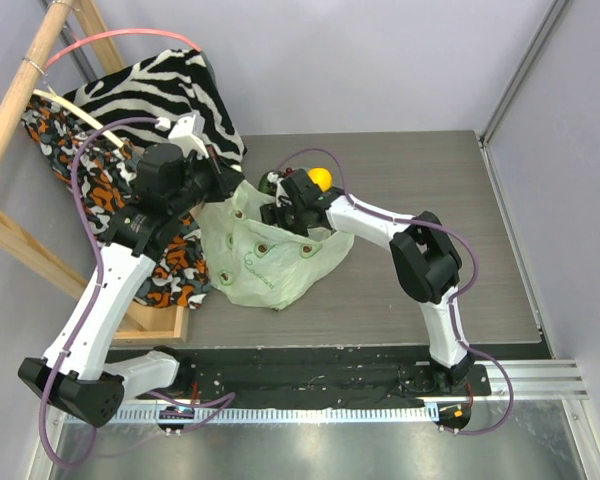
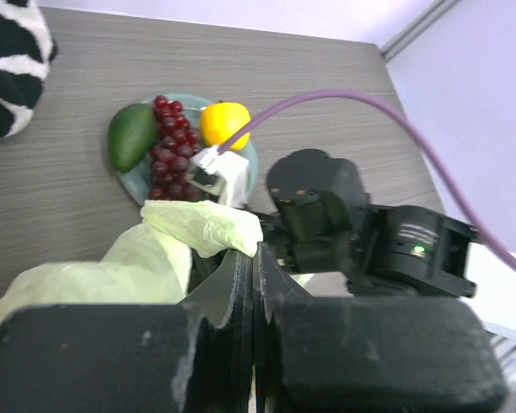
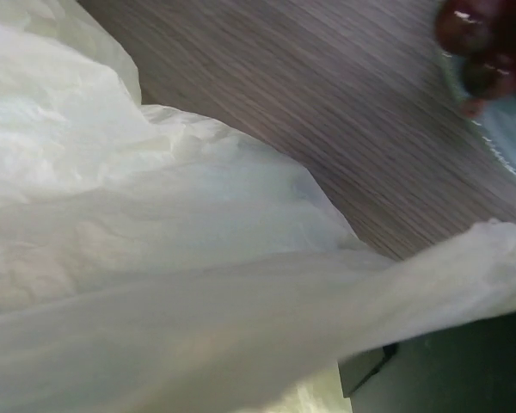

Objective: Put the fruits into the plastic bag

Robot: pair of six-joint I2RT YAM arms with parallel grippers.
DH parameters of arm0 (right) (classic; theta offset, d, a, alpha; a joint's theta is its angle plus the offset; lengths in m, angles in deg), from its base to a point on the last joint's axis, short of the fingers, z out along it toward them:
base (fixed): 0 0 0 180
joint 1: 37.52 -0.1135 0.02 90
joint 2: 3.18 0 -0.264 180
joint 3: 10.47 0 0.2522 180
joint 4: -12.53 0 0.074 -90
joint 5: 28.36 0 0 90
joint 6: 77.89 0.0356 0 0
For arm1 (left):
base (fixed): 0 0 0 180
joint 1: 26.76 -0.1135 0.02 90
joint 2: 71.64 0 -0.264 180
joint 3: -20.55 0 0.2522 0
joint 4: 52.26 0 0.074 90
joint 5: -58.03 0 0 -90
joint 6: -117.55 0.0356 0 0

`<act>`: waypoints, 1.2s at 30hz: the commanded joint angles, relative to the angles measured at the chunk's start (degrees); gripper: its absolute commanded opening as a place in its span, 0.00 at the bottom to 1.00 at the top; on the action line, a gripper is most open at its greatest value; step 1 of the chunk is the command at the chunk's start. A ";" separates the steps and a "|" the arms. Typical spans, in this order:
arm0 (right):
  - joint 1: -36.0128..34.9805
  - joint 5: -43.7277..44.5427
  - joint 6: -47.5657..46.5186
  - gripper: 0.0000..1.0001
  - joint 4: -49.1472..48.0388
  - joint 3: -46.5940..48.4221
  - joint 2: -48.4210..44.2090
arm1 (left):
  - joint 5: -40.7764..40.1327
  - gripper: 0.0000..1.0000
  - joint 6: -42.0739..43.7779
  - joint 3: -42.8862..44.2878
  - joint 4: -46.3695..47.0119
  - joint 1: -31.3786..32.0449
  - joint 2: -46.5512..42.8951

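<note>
Left end effector (image 2: pixel 254 275) tight on bag (image 2: pixel 138 258); right end effector (image 1: pixel 283 213) of unclear opening; avocado (image 2: pixel 131 136), grapes (image 2: pixel 172 151), lemon (image 2: pixel 224 125) on plate (image 2: pixel 136 182).

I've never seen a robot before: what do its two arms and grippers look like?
Left arm and right arm: white tubular links joined by chunky black housings, a thin purple cable looping along each. The left gripper has flat black fingers; a small green light glows on the right arm.
</note>
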 commanded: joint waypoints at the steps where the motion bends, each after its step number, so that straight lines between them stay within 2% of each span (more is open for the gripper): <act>1: -0.23 6.41 -1.66 0.46 3.54 0.16 -5.46 | -4.69 0.00 1.37 -0.86 -1.49 -0.32 -1.88; 5: -0.15 6.94 -4.30 0.48 6.79 -0.54 -7.47 | -5.93 0.00 2.08 -3.06 -5.53 -0.32 -2.49; 11: -0.23 2.73 -7.29 0.51 7.59 -3.62 -9.15 | -3.30 0.00 -0.64 -9.13 -4.58 -0.32 -3.90; 13: -0.23 1.15 -7.64 0.55 7.50 -4.06 -9.42 | -3.21 0.00 -1.08 -10.01 -4.23 -0.32 -3.81; 17: -0.23 -1.58 -8.52 0.67 7.41 -3.89 -9.33 | -3.30 0.00 -1.52 -9.84 -3.53 -0.40 -3.37; 20: -0.23 -2.64 -8.78 0.71 7.41 -3.80 -9.33 | -3.12 0.00 -1.70 -9.66 -3.35 -0.32 -3.02; 30: -0.06 -6.94 -9.31 0.81 7.41 -3.36 -9.33 | -2.33 0.00 -2.14 -10.10 -3.35 -0.32 -3.11; 36: 0.12 -7.83 -8.44 0.83 7.32 -2.75 -10.29 | -1.98 0.00 -3.11 -10.89 -2.47 -0.32 -3.37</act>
